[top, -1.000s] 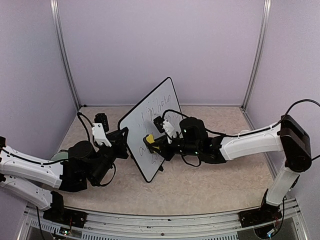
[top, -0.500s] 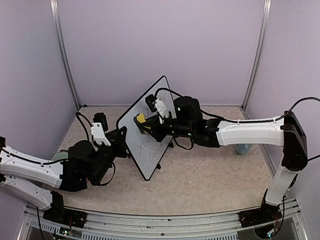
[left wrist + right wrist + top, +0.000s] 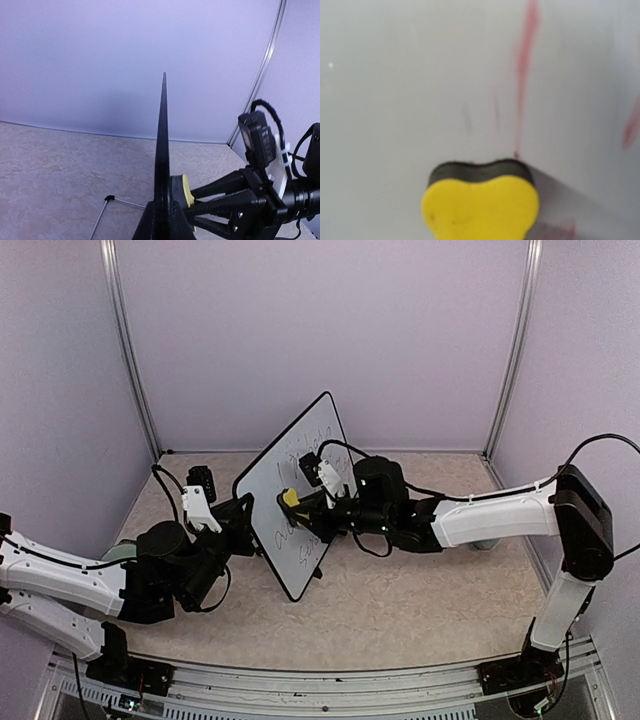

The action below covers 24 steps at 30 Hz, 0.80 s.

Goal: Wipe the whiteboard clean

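The whiteboard [image 3: 300, 455] stands tilted on its edge in the middle of the table, with dark handwriting above and below a wiped band. My left gripper [image 3: 248, 523] is shut on its left frame. In the left wrist view the whiteboard [image 3: 162, 140] is edge-on, a thin black line rising from my left gripper [image 3: 162, 222]. My right gripper [image 3: 302, 506] is shut on a yellow eraser [image 3: 290, 498] pressed flat on the board's face. The right wrist view shows that eraser [image 3: 480, 207] against the whiteboard [image 3: 410, 75], with faint reddish smears beside it.
A thin wire stand leg [image 3: 107, 200] of the board rests on the beige tabletop behind it. A small pale blue object [image 3: 486, 540] sits partly hidden behind the right arm. Purple walls and metal posts [image 3: 510, 350] close in the back and sides.
My right gripper has swept the eraser up the board's face, then partway back down. The left gripper has hardly moved, but the board has shifted a little.
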Each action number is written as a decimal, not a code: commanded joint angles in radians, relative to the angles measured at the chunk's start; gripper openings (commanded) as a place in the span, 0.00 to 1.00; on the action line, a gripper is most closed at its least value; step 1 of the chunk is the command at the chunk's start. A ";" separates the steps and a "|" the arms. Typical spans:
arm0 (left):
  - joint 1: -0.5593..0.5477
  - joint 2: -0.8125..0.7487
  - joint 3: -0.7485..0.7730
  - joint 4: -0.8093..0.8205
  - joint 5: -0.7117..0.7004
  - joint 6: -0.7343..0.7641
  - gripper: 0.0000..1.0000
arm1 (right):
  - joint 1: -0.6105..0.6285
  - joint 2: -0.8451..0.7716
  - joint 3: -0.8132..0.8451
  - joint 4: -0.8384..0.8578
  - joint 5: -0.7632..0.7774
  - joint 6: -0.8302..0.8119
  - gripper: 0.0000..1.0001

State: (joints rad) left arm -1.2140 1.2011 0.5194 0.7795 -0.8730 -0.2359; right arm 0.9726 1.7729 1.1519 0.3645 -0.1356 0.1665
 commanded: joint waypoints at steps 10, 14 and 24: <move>-0.018 0.001 -0.005 -0.051 0.082 0.038 0.00 | -0.042 0.020 0.012 -0.032 -0.022 0.021 0.00; -0.021 0.000 -0.003 -0.054 0.083 0.035 0.00 | -0.064 0.040 0.138 -0.084 -0.031 -0.004 0.00; -0.028 0.002 -0.007 -0.057 0.076 0.027 0.00 | -0.084 0.082 0.211 -0.108 -0.101 -0.011 0.00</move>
State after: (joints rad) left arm -1.2224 1.1995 0.5194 0.7761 -0.8642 -0.2398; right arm 0.8848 1.8194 1.3922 0.2481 -0.1791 0.1558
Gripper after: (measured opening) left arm 0.058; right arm 0.206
